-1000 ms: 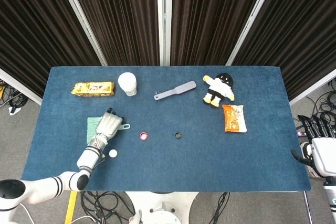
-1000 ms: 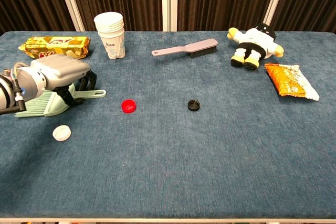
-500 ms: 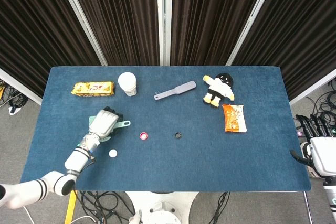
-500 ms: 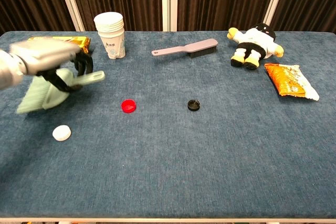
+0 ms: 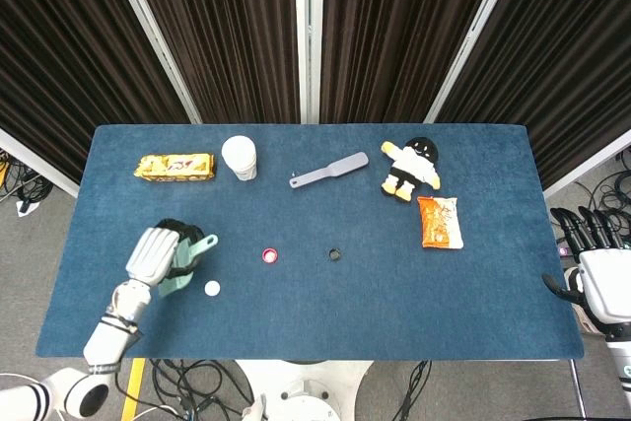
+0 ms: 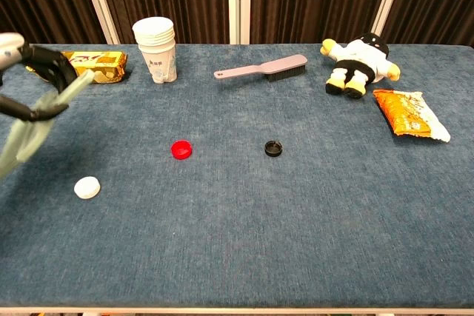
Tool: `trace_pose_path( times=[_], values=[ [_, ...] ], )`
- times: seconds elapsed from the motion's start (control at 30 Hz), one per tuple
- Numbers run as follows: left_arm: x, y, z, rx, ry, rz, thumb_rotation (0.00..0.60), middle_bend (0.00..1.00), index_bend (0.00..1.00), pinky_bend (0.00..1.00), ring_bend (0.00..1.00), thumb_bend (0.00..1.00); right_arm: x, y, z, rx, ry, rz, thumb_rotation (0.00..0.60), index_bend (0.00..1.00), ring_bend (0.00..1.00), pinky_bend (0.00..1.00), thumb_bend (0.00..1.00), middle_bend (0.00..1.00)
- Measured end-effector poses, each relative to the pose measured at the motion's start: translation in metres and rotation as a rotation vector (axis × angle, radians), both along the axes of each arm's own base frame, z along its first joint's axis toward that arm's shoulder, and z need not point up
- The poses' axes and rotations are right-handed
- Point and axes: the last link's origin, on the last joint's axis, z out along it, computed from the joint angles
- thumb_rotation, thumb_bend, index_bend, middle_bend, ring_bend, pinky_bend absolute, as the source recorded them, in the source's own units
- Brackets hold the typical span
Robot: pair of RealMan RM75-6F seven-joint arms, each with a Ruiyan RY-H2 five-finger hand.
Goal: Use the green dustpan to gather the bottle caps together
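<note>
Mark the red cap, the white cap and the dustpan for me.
red cap (image 6: 181,150), chest view, on its top face
white cap (image 6: 87,188), chest view, on its top face
green dustpan (image 6: 22,140), chest view, on its blade, below the left hand (image 5: 153,252)

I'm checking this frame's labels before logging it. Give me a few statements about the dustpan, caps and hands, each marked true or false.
1. The left hand holds the green dustpan above the table. True.
2. The red cap lies between the white cap and the black cap. True.
3. The three caps are gathered in a pile. False: they lie apart.
4. The right hand holds the brush. False: the brush lies on the table, and that hand is off the table's right edge, empty.
</note>
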Motion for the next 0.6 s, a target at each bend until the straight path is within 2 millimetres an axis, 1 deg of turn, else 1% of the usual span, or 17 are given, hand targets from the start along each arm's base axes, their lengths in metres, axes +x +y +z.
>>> trace_pose_path(
  times=[0.23, 0.47, 0.6],
  values=[
    [0.014, -0.013, -0.026, 0.015, -0.061, 0.023, 0.6, 0.58, 0.49, 0.28, 0.38, 0.45, -0.002, 0.001, 0.001, 0.0, 0.0, -0.014, 0.6, 0.0, 0.0, 0.0, 0.1, 0.1],
    [0.023, -0.02, -0.055, 0.048, -0.012, 0.027, 0.6, 0.58, 0.49, 0.26, 0.38, 0.45, -0.002, 0.004, 0.003, -0.009, 0.0, -0.022, 0.6, 0.0, 0.0, 0.0, 0.1, 0.1],
    [0.026, -0.022, -0.067, 0.059, 0.014, 0.031, 0.6, 0.58, 0.49, 0.26, 0.38, 0.45, -0.004, 0.005, 0.002, -0.005, -0.001, -0.031, 0.6, 0.0, 0.0, 0.0, 0.1, 0.1]
  ],
)
